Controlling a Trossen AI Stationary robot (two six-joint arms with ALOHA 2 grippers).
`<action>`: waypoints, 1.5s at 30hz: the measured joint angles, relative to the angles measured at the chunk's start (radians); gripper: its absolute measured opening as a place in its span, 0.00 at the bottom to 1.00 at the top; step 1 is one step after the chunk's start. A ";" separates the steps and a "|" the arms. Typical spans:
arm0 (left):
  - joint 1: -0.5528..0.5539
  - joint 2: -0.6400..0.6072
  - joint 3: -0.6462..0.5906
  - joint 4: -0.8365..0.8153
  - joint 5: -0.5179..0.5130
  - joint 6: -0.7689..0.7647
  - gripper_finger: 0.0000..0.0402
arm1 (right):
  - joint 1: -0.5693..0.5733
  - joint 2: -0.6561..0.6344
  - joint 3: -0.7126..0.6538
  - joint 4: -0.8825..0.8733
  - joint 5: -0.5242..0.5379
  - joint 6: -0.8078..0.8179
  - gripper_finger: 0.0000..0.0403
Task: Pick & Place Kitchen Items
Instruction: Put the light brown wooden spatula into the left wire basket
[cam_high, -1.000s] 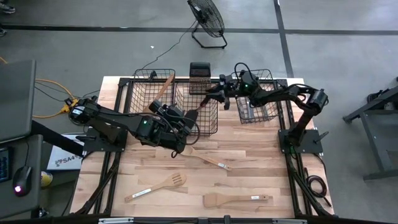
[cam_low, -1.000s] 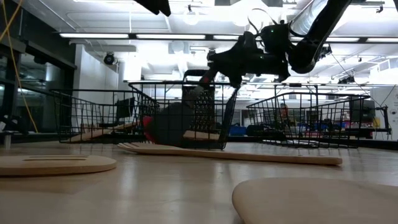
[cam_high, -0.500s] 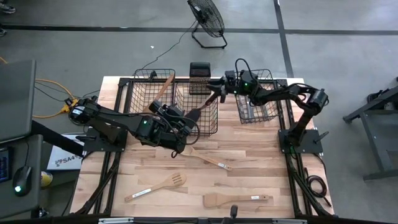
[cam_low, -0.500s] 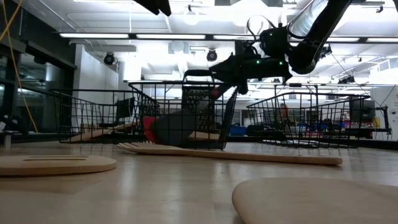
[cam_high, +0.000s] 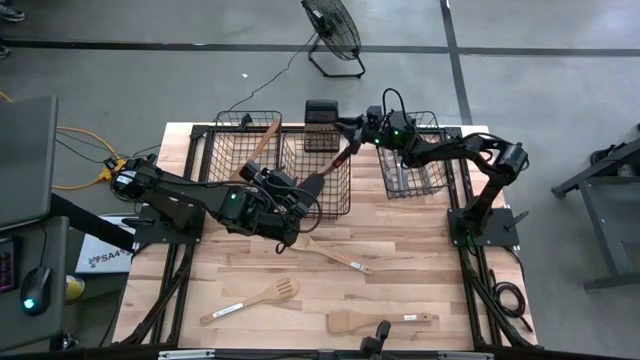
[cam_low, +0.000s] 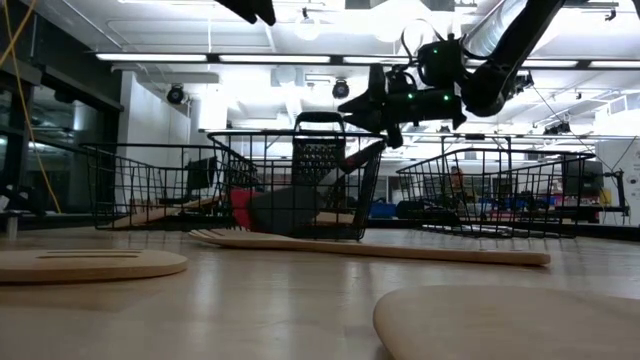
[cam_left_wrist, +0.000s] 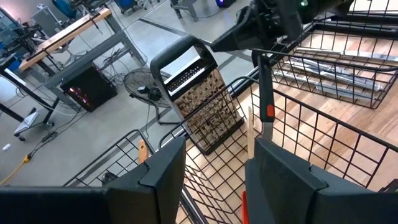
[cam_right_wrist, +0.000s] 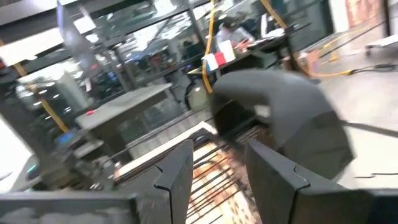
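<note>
1. The surface (cam_high: 420, 260) is carrying three wooden utensils (cam_high: 335, 257), one lying just before the middle basket (cam_high: 315, 190), two nearer the front edge.
2. Of three baskets, the middle basket is holding one leaning black spatula (cam_high: 338, 162).
3. The right claw (cam_high: 350, 127) is hovering released over its far rim; the placing seems done, and fetching another is next.
4. The left claw (cam_high: 296, 215) is hanging released at its near side.

Only one marking can be partly read: a white sign (cam_high: 103, 258) lying on the floor beside the table's left edge carries dark letters that look like "SA4", the rest hidden. The small labels on the wooden utensil handles are too small to read.
</note>
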 joint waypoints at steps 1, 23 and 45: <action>0.000 0.000 0.000 0.002 0.000 0.000 0.46 | -0.002 0.000 0.003 0.000 0.012 0.000 0.34; 0.000 -0.017 0.000 -0.149 0.054 -0.092 0.46 | -0.075 -0.269 0.007 -0.293 -0.453 -0.076 0.34; 0.000 -0.042 0.000 -0.325 0.523 -0.078 0.46 | -0.069 -0.734 0.007 -0.926 -0.436 -0.323 0.34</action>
